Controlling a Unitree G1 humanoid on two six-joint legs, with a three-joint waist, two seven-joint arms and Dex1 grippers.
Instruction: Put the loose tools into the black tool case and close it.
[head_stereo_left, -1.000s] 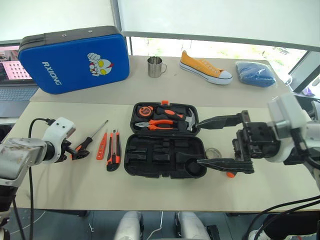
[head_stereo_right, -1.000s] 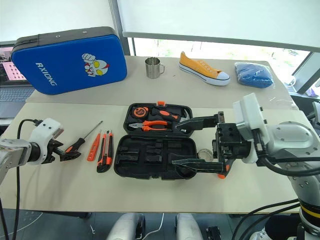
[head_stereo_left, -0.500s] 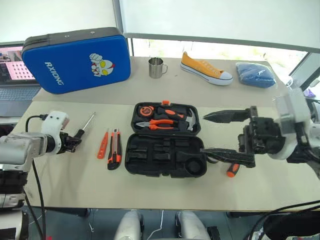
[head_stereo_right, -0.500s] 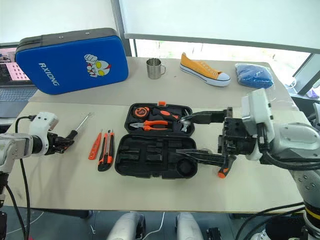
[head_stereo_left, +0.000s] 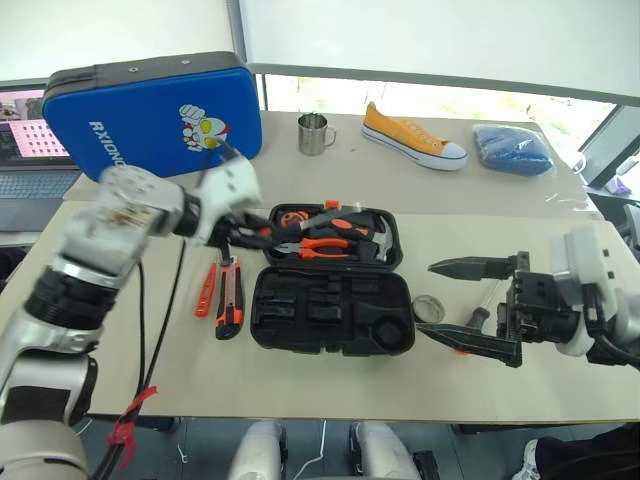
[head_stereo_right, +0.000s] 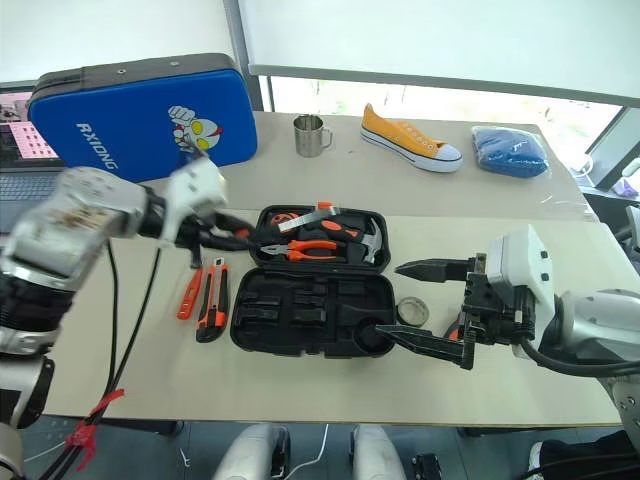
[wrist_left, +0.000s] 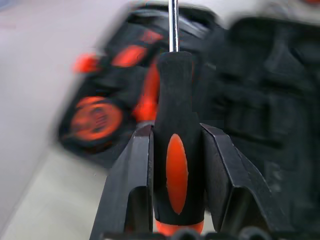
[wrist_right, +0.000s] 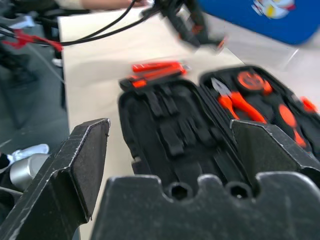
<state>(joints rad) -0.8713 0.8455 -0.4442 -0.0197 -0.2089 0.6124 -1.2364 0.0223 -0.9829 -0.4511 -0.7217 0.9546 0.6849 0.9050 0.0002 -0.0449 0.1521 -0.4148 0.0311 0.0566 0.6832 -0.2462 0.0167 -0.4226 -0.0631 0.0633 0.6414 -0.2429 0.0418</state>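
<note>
Screwdriver (wrist_left: 176, 150) clamped in left tool (wrist_left: 176, 165), shaft pointing along fingers toward black tool case (head_stereo_left: 330, 312); right tool (head_stereo_left: 478, 305) apart.

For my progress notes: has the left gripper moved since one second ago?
Yes. The left gripper, shut on the orange-and-black-handled screwdriver, moved rightward from the table's left edge to the open black tool case.
</note>
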